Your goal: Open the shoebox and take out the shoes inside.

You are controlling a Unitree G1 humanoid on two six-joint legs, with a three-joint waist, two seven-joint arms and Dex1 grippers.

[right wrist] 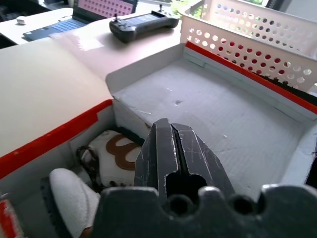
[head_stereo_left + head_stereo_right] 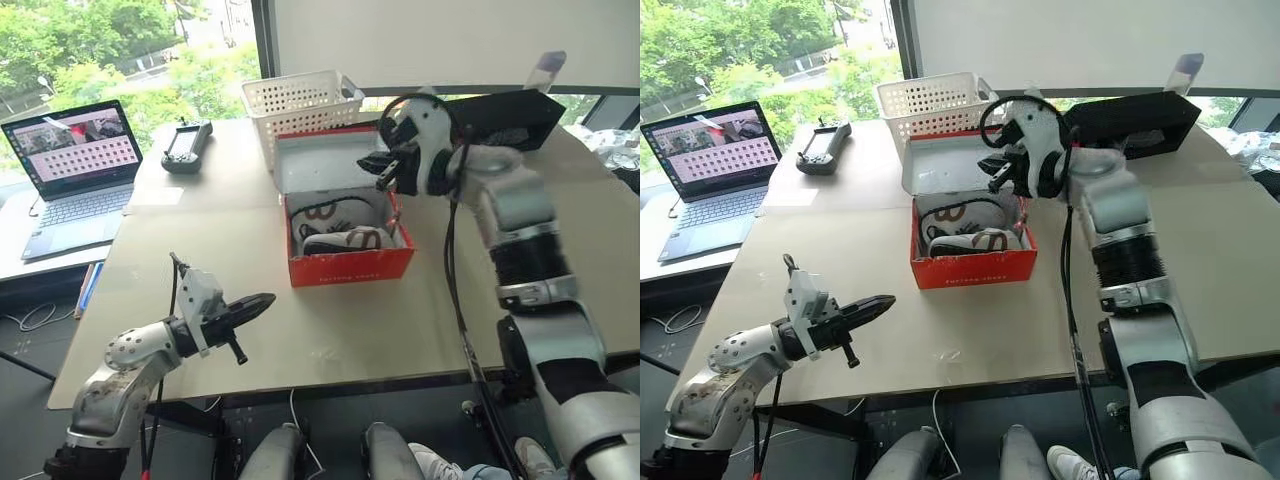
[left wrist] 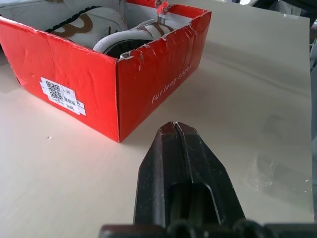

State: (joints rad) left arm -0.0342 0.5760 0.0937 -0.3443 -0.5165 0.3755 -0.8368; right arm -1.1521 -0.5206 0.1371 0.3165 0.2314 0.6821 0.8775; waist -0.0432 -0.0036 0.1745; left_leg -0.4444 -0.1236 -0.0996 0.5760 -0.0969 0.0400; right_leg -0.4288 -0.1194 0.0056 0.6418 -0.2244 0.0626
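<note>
We find the shoebox [image 2: 345, 262] mid-table [image 2: 200, 250], lid back against the white basket [image 2: 295, 100], both shoes [image 2: 340, 225] inside. The right gripper [image 2: 385, 172] hangs above them, fingers pressed together and empty; the left gripper [image 2: 262, 301] likewise, well apart. We judge the opening done; extraction next requires spreading the fingers and descending.

Setting: an office or robotics test room is indicated.
Tabletop [image 2: 200, 290]: pale, broad, placed against a large window [image 2: 120, 50] with trees outside.
Equipment: open laptop [image 2: 75, 170] and handheld controller [image 2: 186, 146] are noted.
</note>
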